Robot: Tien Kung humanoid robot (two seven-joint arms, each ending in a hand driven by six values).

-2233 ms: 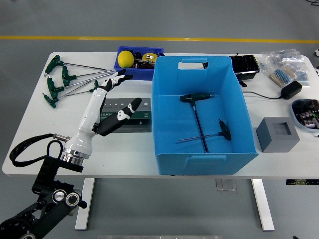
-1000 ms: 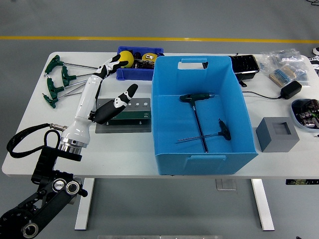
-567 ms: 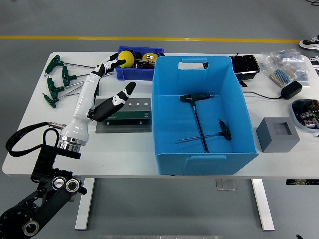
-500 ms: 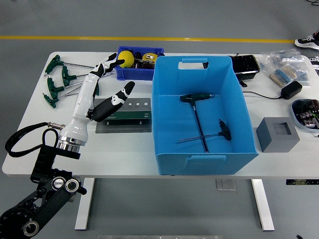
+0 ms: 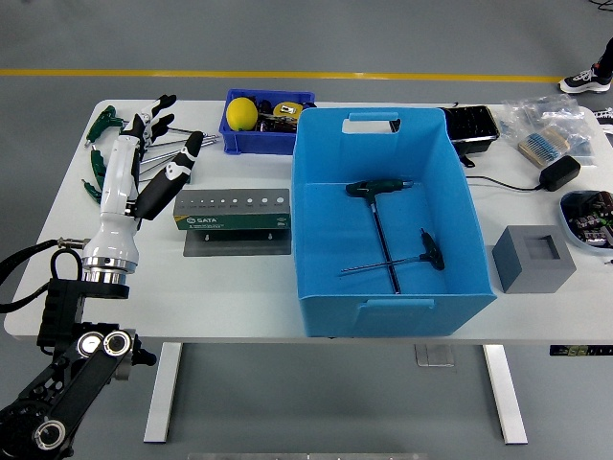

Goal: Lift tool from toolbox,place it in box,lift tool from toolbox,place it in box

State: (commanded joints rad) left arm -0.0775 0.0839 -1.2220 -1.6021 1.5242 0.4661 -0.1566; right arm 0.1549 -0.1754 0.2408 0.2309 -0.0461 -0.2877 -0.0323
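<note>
We take the green tool holder (image 5: 233, 211) as our landmark: the remaining T-handle hex keys (image 5: 120, 153) lie well to its left and a little beyond it, at the far left corner of the tabletop (image 5: 287, 287), while the big blue box (image 5: 388, 220) stands just to its right. Our left hand (image 5: 144, 163) hovers over that cluster, above the steel shafts, its fingers (image 5: 182, 158) spread wide and holding nothing; the right arm is not in view, so the left is the only hand near the job. The keys lie flat, green handles bunched at the end farther from the holder, thin steel shafts running rightward toward the small blue bin (image 5: 268, 120) beyond the holder, so their long axis is roughly left to right along the tabletop's far edge. Our fingers point up the picture, so they cross those shafts, which we judge suits closing on one handle from above. Two keys (image 5: 388, 230) already lie crossed on the floor of the box. We judge the next carry would run rightward, past the holder and over the near wall of the box
</note>
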